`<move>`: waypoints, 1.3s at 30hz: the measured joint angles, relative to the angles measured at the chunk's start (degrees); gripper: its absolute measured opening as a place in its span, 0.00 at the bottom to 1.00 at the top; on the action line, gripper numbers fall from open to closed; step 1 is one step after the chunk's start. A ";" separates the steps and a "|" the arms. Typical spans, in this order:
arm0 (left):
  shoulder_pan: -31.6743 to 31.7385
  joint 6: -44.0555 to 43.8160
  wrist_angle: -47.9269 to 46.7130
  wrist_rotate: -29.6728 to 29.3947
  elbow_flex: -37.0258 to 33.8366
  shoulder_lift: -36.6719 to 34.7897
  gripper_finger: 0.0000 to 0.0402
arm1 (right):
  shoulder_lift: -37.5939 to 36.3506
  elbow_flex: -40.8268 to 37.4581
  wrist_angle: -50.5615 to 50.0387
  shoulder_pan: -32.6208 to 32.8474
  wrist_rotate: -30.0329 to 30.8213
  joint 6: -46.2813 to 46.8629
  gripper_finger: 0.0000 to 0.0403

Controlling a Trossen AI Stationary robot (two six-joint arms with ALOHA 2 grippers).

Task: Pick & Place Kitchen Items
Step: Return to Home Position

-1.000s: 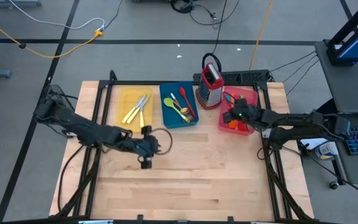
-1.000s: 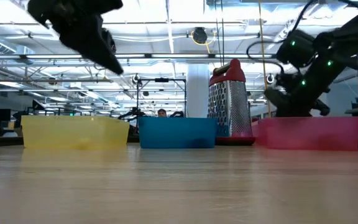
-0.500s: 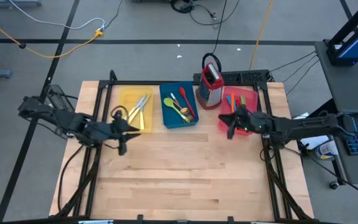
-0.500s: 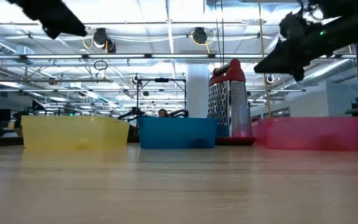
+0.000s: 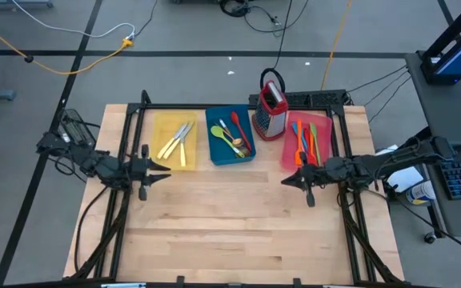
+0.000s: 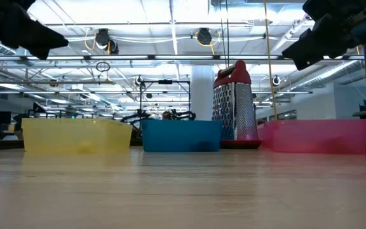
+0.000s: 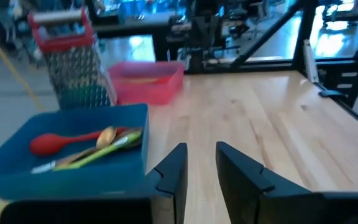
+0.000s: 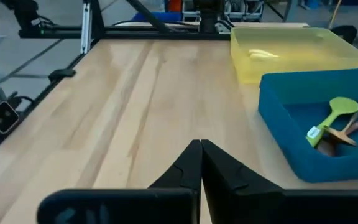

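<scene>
Where the pink tray [image 5: 326,132] holds them, slim spatulas [image 5: 302,144] show orange, red.

Blue bin [image 7: 67,177], red spoon [image 7: 50,144], green utensil [image 8: 337,109]

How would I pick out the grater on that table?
Look along the far edge of the wooden table. There, between the blue tray and the pink tray, the grater stands upright. It is the only tall metal thing, with a red handle and red base.
</scene>
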 joint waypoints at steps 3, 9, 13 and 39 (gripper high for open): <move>0.00 4.71 2.21 1.21 -2.83 -3.81 0.22 | -1.79 -0.01 -2.73 -0.09 -1.69 -0.39 0.00; 0.00 9.61 3.09 1.24 -6.01 -9.94 0.22 | -8.28 -0.66 -6.47 -0.09 -2.88 -0.84 0.00; 0.00 15.75 3.59 1.28 -6.68 -13.30 0.22 | -14.61 -4.89 -4.16 -0.11 -2.87 -3.99 0.00; 6.32 17.20 17.74 11.61 -15.17 -12.87 0.22 | -39.61 -18.58 -6.17 -0.11 -7.26 -7.24 0.01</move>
